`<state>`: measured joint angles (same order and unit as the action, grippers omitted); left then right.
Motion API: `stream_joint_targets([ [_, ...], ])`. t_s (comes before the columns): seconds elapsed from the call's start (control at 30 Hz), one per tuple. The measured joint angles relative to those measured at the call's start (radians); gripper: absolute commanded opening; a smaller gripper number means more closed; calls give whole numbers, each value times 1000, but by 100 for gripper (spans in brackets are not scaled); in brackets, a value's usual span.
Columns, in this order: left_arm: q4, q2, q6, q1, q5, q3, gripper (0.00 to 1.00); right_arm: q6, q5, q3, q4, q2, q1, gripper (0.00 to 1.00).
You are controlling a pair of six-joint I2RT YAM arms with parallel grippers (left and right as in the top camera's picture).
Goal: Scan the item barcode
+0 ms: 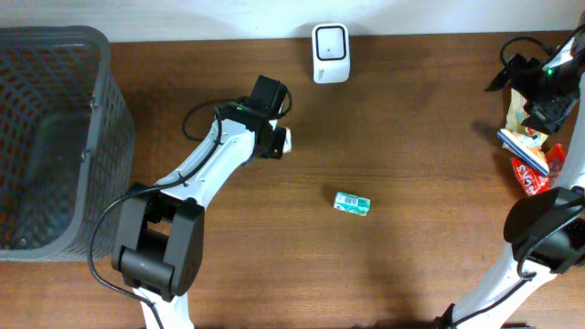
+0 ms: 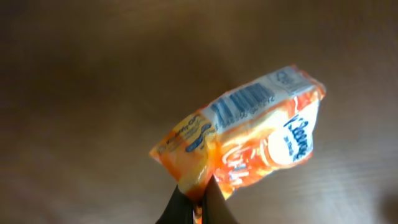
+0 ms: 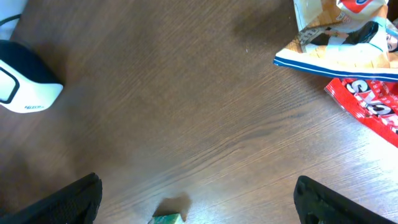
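Fingers, left gripper (image 2: 198, 202): clamped tight on the lower corner of the orange packet (image 2: 249, 137).
Barcode (image 2: 241, 99): on the packet's far end, above the fingertips, facing the wrist camera.
Fingers, right gripper (image 3: 196, 193): spread wide, holding nothing.
Scanner (image 1: 330, 52): beyond the left fingertips, apart from the packet.
Green box (image 1: 351, 203): on the table (image 1: 420, 110), away from the right fingers.
Snack packets (image 1: 530, 151): ahead of the right fingers, untouched.
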<state>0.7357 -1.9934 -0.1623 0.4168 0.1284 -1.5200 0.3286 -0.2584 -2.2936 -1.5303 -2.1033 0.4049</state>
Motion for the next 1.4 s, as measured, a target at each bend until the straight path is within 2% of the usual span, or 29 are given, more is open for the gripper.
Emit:
stream_joint_targets([
  [0.17,-209,0,0,0,120,1,0,0,0,0,0,0,0,98],
  [0.37,-402,-48,5,24,127,36,0,0,0,0,0,0,0,99],
  [0.53,-456,-182,74,45,135,48,0,0,0,0,0,0,0,98],
  [0.6,-468,-186,96,45,138,48,9,-1,0,0,1,0,0,98],
  [0.73,-469,-189,115,45,146,46,10,-1,0,0,0,0,0,98],
  [0.87,-409,-183,118,46,142,39,4,0,0,0,1,0,0,98],
  [1.1,-200,-84,109,46,82,54,12,0,0,0,0,0,0,98],
  [1.23,-184,-12,106,46,47,54,23,0,0,0,0,0,0,98],
  [1.4,-196,150,101,45,36,54,28,0,0,0,0,0,0,98],
])
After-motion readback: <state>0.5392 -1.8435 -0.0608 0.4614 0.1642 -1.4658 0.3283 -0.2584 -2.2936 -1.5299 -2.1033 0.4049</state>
